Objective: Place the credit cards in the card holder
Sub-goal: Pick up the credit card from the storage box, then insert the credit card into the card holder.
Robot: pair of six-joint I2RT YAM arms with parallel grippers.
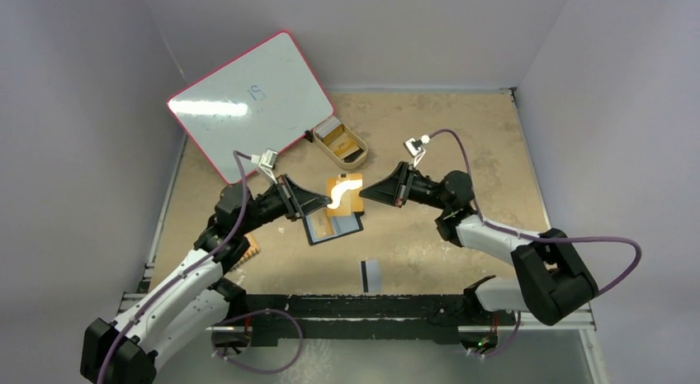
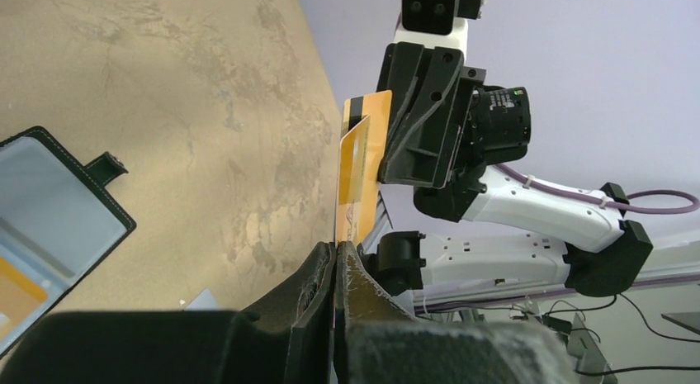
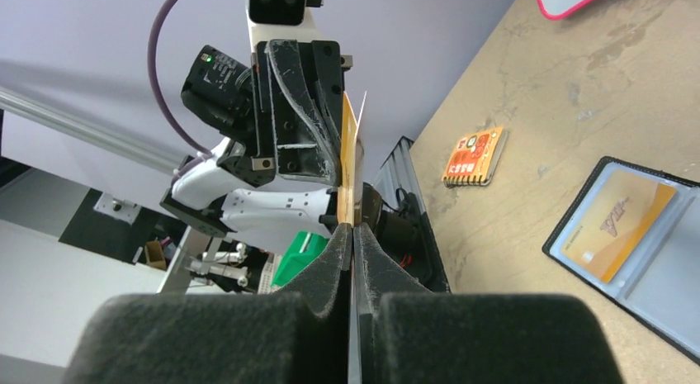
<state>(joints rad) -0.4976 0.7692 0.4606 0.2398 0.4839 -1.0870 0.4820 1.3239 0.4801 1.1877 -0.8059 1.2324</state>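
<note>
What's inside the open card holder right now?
One orange-gold card sits tucked in a pocket of the card holder. The panel beside it looks empty. From above, the raised orange cards cover only the holder's far edge, so its contents can still be seen.

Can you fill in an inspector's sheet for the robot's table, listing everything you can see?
Surface: tan, mottled table.
Job's things: two overlapping orange cards held up off the table; card holder lies open with a third orange card in a pocket; grey card with a black stripe lies flat nearer the arm bases.
Clutter: whiteboard, tan oval tray, small orange notepad.
Pincers: left pincer and right pincer are both shut on the raised orange cards, at opposite edges.
Cables: purple cables loop along both arms, off the cards.
Surroundings: plain pale walls on three sides.
</note>
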